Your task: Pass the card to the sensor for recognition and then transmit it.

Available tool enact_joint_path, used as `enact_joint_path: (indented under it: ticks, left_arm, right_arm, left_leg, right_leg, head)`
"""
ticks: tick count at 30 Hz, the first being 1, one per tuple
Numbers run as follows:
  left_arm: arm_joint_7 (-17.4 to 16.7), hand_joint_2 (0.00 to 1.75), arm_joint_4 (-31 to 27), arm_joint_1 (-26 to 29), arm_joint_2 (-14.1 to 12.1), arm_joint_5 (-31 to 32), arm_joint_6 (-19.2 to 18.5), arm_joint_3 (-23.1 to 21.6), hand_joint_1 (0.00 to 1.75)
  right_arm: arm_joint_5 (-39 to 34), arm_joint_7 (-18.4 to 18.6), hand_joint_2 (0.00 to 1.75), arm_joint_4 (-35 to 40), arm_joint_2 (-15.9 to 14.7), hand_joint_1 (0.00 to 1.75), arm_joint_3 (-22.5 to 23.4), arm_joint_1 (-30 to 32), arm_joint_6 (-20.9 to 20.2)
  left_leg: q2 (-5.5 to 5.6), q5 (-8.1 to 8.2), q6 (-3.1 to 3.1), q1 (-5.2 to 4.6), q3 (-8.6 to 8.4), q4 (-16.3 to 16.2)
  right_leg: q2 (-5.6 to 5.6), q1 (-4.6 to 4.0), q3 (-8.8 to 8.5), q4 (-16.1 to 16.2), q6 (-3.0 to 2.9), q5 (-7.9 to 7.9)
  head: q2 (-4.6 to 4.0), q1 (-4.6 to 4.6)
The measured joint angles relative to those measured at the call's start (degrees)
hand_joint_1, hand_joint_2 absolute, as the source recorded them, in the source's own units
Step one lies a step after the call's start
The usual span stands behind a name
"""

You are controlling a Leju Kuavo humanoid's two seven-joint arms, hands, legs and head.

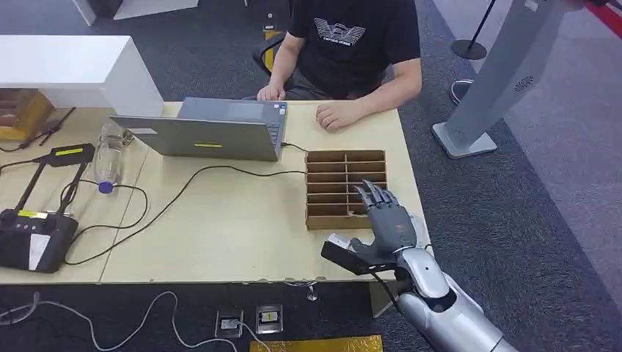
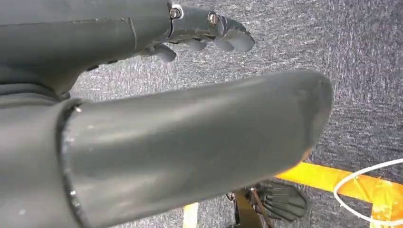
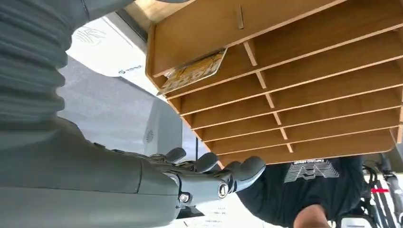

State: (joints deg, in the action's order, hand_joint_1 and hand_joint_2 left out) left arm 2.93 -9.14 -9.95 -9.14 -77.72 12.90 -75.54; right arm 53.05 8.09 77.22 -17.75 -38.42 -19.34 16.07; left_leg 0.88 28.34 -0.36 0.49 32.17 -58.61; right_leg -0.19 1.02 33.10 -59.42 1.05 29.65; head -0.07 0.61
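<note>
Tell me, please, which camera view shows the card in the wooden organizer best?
The right wrist view: the yellow card lies in a compartment of the wooden organizer, printed face visible. In the head view the right hand is beside the organizer. The left wrist view faces carpet.

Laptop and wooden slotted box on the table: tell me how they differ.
The laptop is grey metal, open, and sits in front of the person; the wooden slotted box is brown, split into rows of compartments, and stands beside the right hand. A cable runs to the laptop, not the box. Both rest on the table.
</note>
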Motion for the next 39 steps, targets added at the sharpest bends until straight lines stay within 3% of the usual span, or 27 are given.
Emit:
enact_joint_path:
  ticks: [20, 22, 39]
  left_arm:
    - [0.0, 0.0, 0.0, -0.02, 0.0, -0.26, 0.07, 0.0, 0.0]
    - [0.0, 0.0, 0.0, 0.04, 0.0, -0.33, 0.11, 0.0, 0.0]
    - [0.0, 0.0, 0.0, 0.02, 0.0, -0.33, 0.0, 0.0, 0.0]
  right_arm:
    - [0.11, 1.0, 1.75, -1.11, 0.17, 0.0, 0.0, -0.3, -1.27]
    - [2.78, 5.73, 1.75, -1.11, 1.77, 0.0, 0.07, 0.48, -2.69]
    - [3.17, 5.14, 1.75, -1.4, 3.32, 0.0, 0.07, 0.47, -3.08]
  left_leg:
    - [0.0, 0.01, 0.0, 0.0, 0.01, 0.0]
    - [0.0, 0.0, 0.0, 0.0, 0.0, 0.0]
    - [0.0, 0.0, 0.0, 0.0, 0.0, 0.0]
  right_leg:
    - [0.0, 0.0, 0.0, 0.0, 0.0, 0.0]
    - [0.01, 0.0, 0.0, 0.0, 0.0, 0.0]
    - [0.01, 0.0, 0.01, 0.0, 0.0, 0.0]
  head:
    - [0.0, 0.0]
    - [0.0, 0.0]
    - [0.0, 0.0]
